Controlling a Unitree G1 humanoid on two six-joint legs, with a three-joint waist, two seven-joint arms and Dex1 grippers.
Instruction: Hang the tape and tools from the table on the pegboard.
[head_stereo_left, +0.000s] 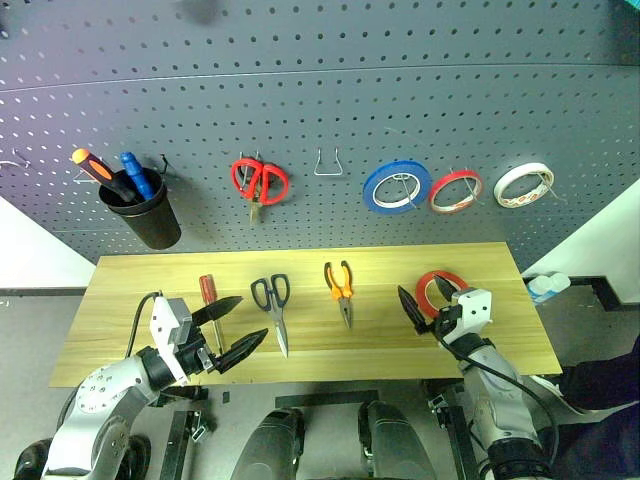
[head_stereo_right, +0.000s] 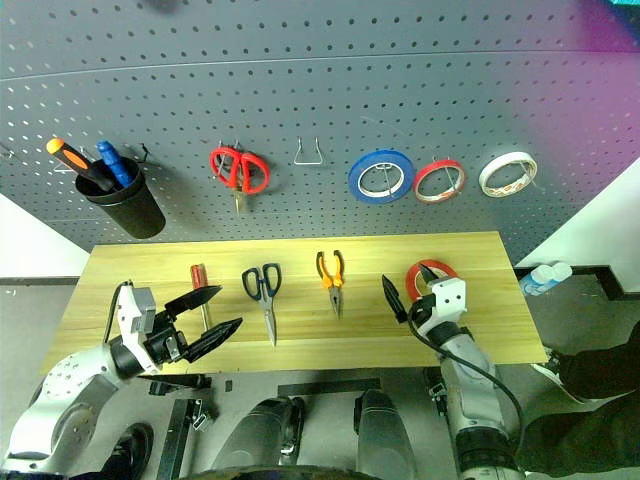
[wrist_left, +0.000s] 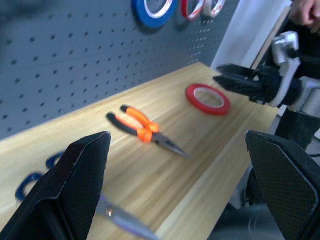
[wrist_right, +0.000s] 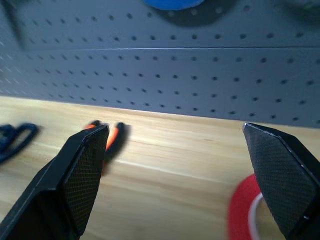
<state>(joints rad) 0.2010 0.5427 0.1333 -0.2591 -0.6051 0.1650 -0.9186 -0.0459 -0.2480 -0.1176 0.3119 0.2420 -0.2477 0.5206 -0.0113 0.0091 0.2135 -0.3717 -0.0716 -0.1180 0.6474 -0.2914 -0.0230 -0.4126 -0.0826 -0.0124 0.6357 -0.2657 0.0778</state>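
Nothing from the table is hung yet: tape (head_stereo_left: 441, 291) lies flat on the worktop (head_stereo_left: 500, 340) just beyond the wide, empty right pincer (head_stereo_left: 428, 303). Screwdriver (head_stereo_left: 209, 297) lies by the wide left pincer (head_stereo_left: 229, 330). Next, probably, a close on the tape's rim.

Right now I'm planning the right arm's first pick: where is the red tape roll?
In the left eye view the red tape roll lies flat at the table's right end, right of the orange-handled pliers, just beyond the open right gripper.

Red tape (head_stereo_left: 441, 290), orange-black pliers (head_stereo_left: 340, 288) on yellowish wood-grain table (head_stereo_left: 130, 300); dark grey dotted pegboard (head_stereo_left: 300, 90).
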